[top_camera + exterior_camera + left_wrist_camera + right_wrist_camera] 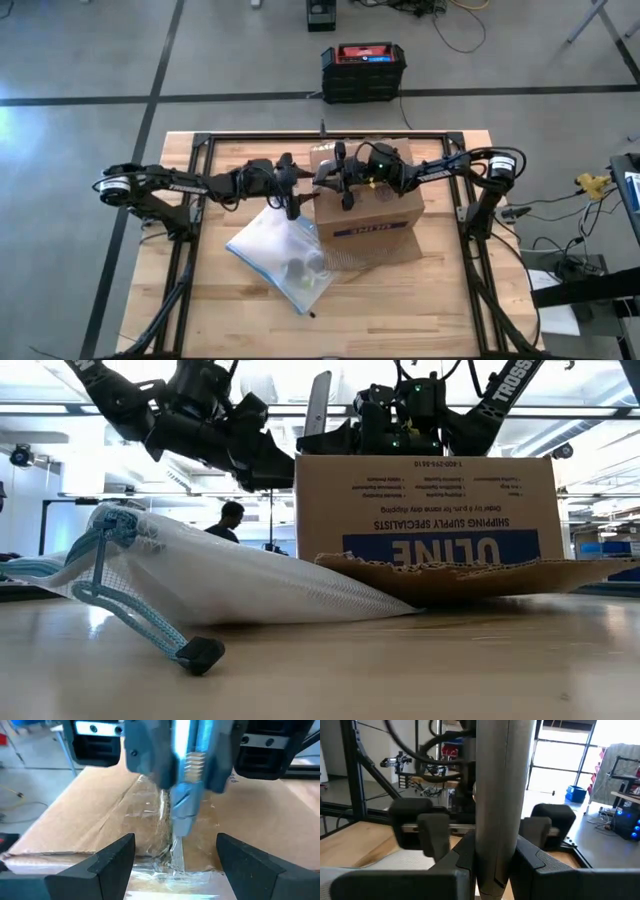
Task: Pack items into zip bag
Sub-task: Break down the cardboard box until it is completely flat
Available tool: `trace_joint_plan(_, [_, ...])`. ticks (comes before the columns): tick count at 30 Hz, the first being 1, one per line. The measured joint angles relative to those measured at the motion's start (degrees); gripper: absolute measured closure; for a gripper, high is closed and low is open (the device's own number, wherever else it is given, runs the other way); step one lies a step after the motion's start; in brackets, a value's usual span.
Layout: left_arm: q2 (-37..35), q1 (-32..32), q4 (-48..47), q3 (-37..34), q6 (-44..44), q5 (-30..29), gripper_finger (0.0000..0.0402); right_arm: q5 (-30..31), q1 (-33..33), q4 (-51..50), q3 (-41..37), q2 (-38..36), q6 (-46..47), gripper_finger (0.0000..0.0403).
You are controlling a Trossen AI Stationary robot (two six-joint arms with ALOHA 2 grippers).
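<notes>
Right now our right gripper (345,192) is clamped on a slim grey, blade-like tool (500,795) held over the taped seam on the brown ULINE box (372,222), while our left gripper (292,196) hangs just beside it at the box's left edge with its fingers (112,857) spread wide and nothing between them. The zip bag (278,255) lies flat on the table (420,300) against the box's left side, dark roundish items (300,266) already inside; its blue zip strip (120,605) faces the low camera.

We judge the step to be opening the box. To do it well we should keep the tool aligned with the seam and shallow, and steady the box with the left gripper.

Room is tight: the two grippers nearly meet above the box, and the bag touches it. Open tabletop lies toward the front.
</notes>
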Motion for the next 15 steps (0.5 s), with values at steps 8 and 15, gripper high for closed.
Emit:
trace_joint_plan(8, [0.02, 1.61, -0.94, 0.79, -0.74, 4.40, 0.0133, 1.38, 0.00, 2.10, 1.54, 0.16, 0.75, 0.0347])
trace_joint_plan(15, [-0.03, 1.61, -1.45, 0.76, -0.76, 4.51, 0.0136, 1.47, 0.00, -1.76, 2.47, 1.40, 1.11, 0.0347])
